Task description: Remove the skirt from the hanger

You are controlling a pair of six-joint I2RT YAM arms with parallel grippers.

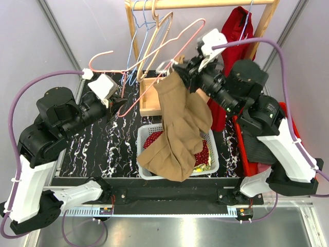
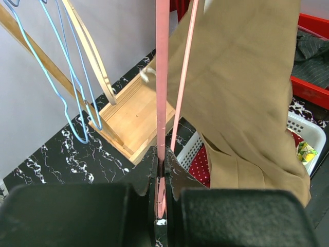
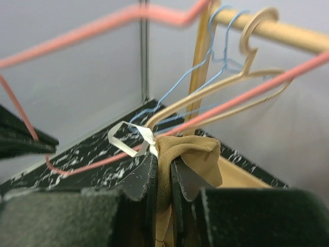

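- Currently, separation is in hand: left gripper [image 2: 162, 170] fingers clamp the pink wire hanger [image 2: 162, 77]; right gripper [image 3: 163, 170] fingers clamp the bunched waistband of the tan skirt [image 1: 177, 128].
- Skirt, soft limp cloth, drapes down to the white lattice basket [image 1: 144, 139] on the table [image 1: 97, 149].
- Next move likely calls for drawing the waistband off the thin, smooth wire; its white loop [image 3: 123, 141] may snag.

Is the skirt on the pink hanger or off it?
Probably on: the white loop of the skirt, which the right gripper pinches, meets the pink hanger; hooked or not, cannot tell.
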